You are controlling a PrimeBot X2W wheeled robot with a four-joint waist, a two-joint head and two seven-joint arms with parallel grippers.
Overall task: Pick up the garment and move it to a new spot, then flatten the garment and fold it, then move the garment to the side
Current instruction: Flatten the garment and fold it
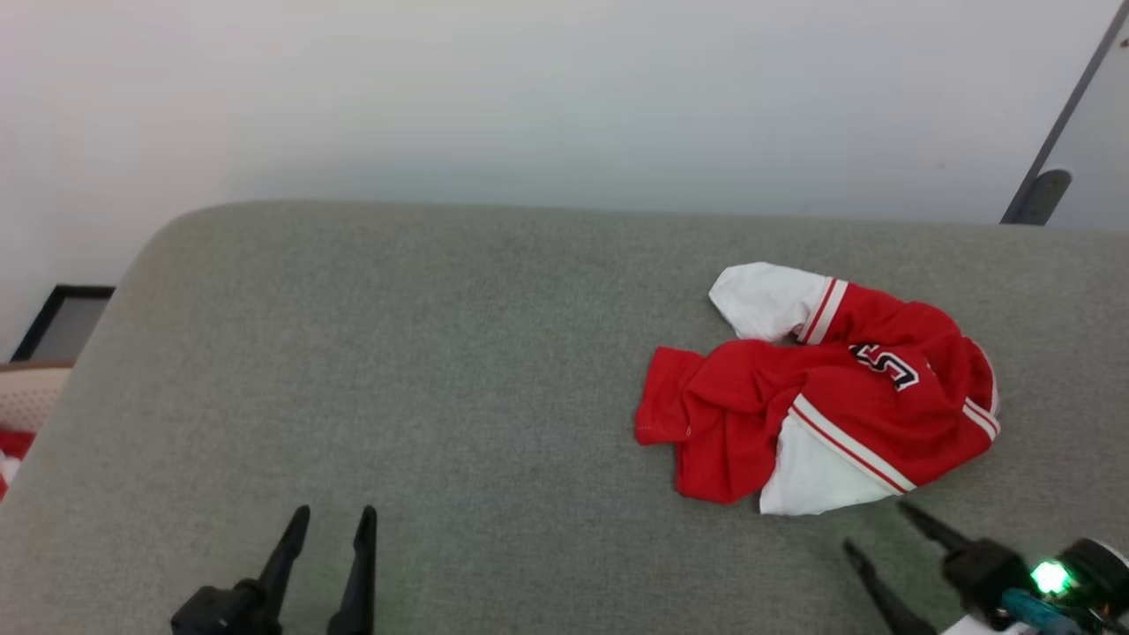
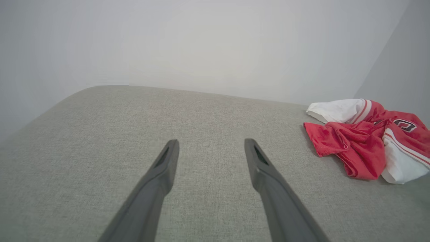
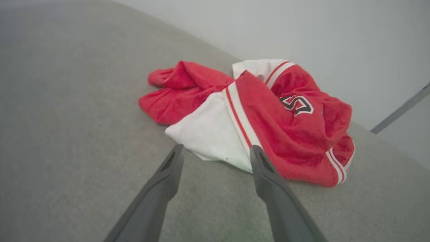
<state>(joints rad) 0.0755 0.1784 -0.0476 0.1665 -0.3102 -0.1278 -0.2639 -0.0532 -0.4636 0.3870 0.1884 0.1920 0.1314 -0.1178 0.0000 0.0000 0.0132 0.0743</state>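
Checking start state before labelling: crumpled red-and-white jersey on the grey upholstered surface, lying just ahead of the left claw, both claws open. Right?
Not quite. The crumpled red-and-white jersey lies just ahead of the right claw, as the head view shows. The left claw sits well off to its side over the grey upholstered surface. Both claws are open.

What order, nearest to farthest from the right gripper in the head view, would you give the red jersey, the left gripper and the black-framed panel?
From the right gripper:
1. Crumpled red-and-white thin-fabric jersey, just ahead of its fingertips.
2. Left gripper, across the grey cushion, lower left.
3. Black-framed panel, off the cushion's left edge.
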